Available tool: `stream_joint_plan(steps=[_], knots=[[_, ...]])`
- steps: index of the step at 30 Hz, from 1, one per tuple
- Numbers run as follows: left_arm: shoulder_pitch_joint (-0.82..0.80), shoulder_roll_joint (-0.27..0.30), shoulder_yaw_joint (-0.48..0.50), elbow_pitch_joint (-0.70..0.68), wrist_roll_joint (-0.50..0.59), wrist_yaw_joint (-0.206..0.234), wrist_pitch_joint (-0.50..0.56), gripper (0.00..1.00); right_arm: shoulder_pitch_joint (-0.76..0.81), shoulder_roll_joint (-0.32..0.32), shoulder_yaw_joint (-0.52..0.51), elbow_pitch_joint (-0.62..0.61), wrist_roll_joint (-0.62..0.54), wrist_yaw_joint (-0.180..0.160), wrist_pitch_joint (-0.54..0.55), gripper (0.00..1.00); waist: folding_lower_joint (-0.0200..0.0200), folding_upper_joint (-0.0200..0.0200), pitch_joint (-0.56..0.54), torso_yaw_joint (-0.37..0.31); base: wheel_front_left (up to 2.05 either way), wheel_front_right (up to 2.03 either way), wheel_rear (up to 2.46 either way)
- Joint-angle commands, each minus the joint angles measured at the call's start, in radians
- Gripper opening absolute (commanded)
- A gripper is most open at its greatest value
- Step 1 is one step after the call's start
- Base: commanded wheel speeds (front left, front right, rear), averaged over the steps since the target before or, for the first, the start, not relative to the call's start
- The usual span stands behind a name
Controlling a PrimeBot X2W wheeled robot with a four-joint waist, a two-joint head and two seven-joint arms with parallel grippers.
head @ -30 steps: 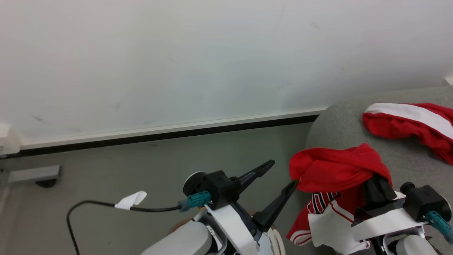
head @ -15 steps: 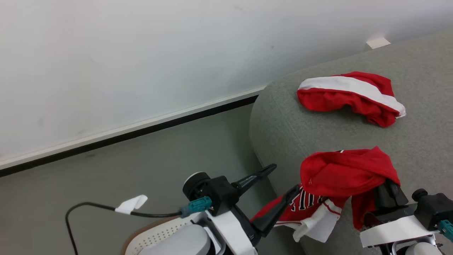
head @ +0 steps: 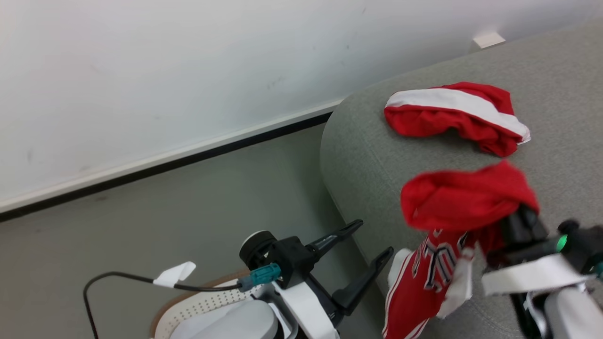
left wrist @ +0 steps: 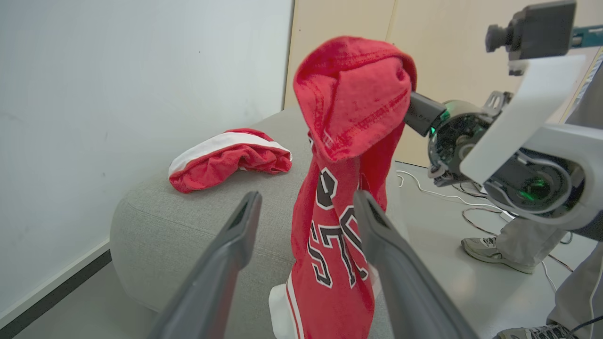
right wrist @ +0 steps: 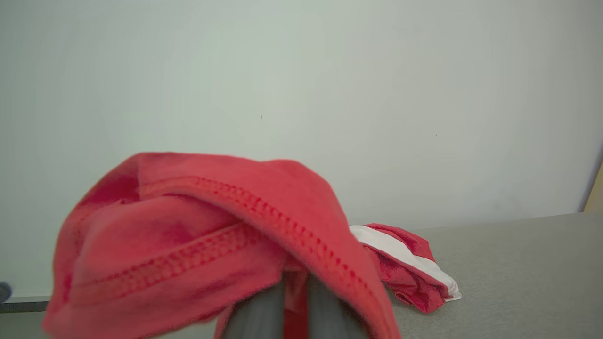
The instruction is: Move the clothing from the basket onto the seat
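1. The right gripper point(head: 518, 225) is clenched on a red jersey point(head: 464, 200), which hangs above the near left edge of the seat point(head: 377, 155).
2. The left gripper point(head: 375, 237) is released, empty, near the basket point(head: 207, 301).
3. Another red garment point(head: 452, 115) lies farther back on the seat.

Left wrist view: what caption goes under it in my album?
The right gripper holds up a red jersey by the grey seat, where another red garment lies; open left gripper points toward it.
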Motion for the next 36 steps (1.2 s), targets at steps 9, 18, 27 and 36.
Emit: stream_joint_plan(steps=[9,18,27,36], knots=[[-0.031,0.046,0.003,-0.029,0.018,-0.006,0.018,1.00,-0.258,-0.152,-0.038,0.001,-0.029,-0.002,0.008,0.00,0.0000,-0.0001,0.115,0.047,0.00,0.00,0.00],[-0.081,0.132,0.027,-0.116,0.037,0.011,0.061,1.00,-0.520,-0.350,-0.136,0.080,0.026,-0.002,0.102,0.00,0.0000,-0.0001,0.275,0.078,0.00,0.00,0.00],[-0.128,0.205,0.055,-0.207,0.045,0.015,0.100,1.00,-0.544,-0.414,-0.192,0.288,0.002,-0.002,0.216,0.00,0.0000,-0.0001,0.423,0.122,0.00,0.00,0.00],[-0.144,0.231,0.059,-0.229,0.043,0.015,0.106,1.00,-0.564,-0.370,-0.194,0.556,0.041,-0.002,0.430,0.00,0.0000,-0.0001,0.483,0.156,0.00,0.00,0.00]])
